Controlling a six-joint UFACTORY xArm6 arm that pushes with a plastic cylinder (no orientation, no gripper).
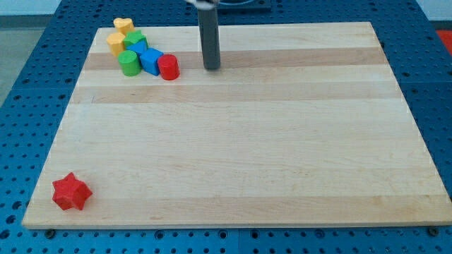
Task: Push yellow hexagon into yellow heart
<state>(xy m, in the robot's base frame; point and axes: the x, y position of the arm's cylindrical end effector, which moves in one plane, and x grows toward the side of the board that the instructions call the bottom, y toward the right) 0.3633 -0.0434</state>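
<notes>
Nearest the camera: red star-shaped block (71, 192), alone at the view's bottom left corner of the pale wooden desk (247, 155), well apart from everything else. Irrelevant to the task, no reason to touch it.

All other blocks sit bunched at the view's top left. Yellow heart-shaped block (123, 26) is topmost, close to the desk's far edge. Yellow hexagon block (116, 41) lies just below and slightly left of it, looks touching or nearly so; can't tell if a gap remains. So the task's thing is already right beside its target, and I judge the job mostly or fully done.

Packed to the right of the yellow hexagon block: a green block (135, 39), shape unclear, then a blue block (150, 60), roughly cube-like, a green cylinder block (128, 63) at the cluster's lower left, and a red cylinder block (168, 67) at the right end. They press together in a diagonal line, which reads like things shoved along by a sweep.

My tip (212, 68), lower end of the dark rod, stands on the desk to the right of the red cylinder block, near but apart, touching nothing. No fingers on this rig, so nothing clenched or released; it's a bare rod. From there the cluster blocks a direct line to the hexagon; any further nudge needs me to go round below it.
</notes>
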